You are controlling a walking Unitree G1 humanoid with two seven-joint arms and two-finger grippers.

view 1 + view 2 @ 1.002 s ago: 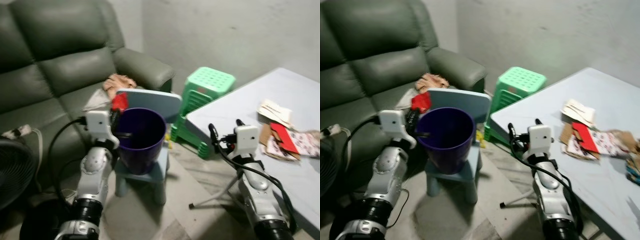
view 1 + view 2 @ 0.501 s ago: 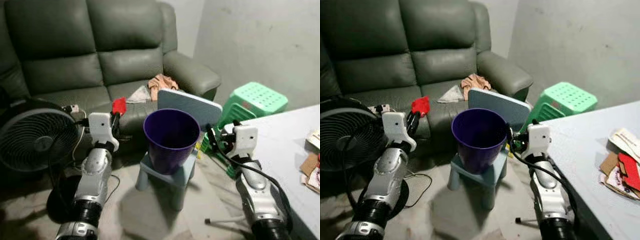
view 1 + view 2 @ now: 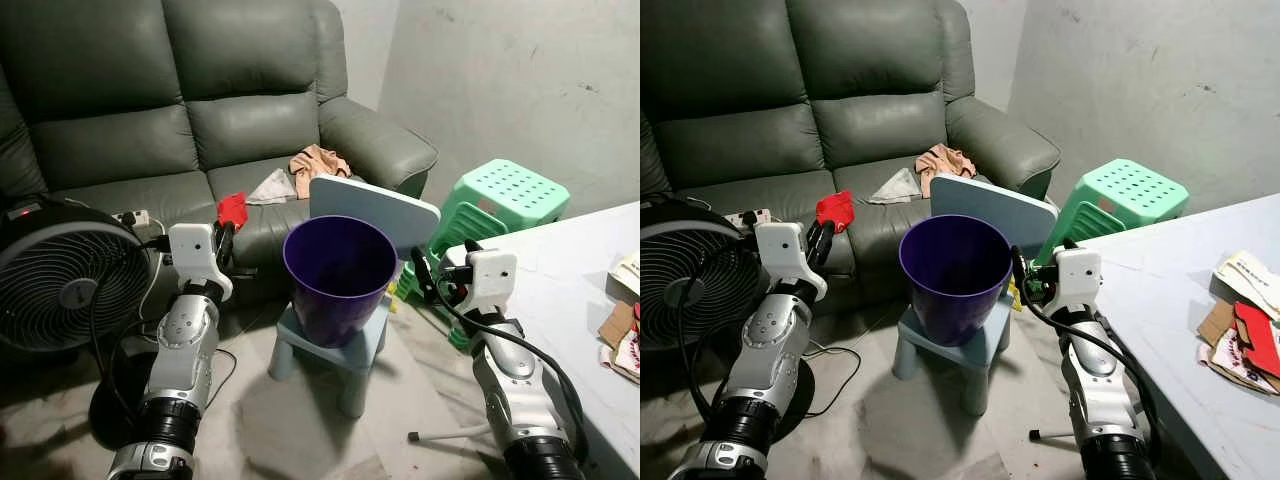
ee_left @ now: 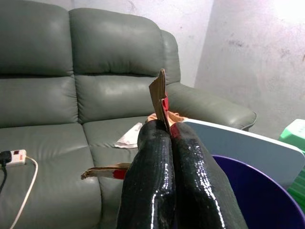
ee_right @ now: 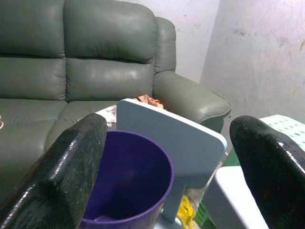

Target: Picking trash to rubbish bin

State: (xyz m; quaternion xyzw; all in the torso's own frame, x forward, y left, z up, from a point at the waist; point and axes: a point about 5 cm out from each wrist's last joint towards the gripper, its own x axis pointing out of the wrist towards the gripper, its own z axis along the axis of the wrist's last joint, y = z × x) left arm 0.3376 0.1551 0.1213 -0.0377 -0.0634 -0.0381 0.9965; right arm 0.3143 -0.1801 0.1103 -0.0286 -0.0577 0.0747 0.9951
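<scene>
The left gripper (image 4: 169,138) is pinched on a red cardboard scrap (image 3: 233,209) just beside the purple bin (image 3: 338,275) but not over it, the right gripper (image 5: 176,157) spread empty, and more scraps (image 3: 1243,330) wait on the tabletop (image 3: 1160,300).

One purple bin (image 3: 339,276), one fan (image 3: 65,288), one sofa (image 3: 190,120).

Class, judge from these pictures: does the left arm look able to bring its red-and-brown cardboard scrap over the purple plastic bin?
Probably yes. The left gripper, jaws shut on the red-and-brown cardboard scrap, sits beside the purple plastic bin above rim level, with nothing between them.
</scene>
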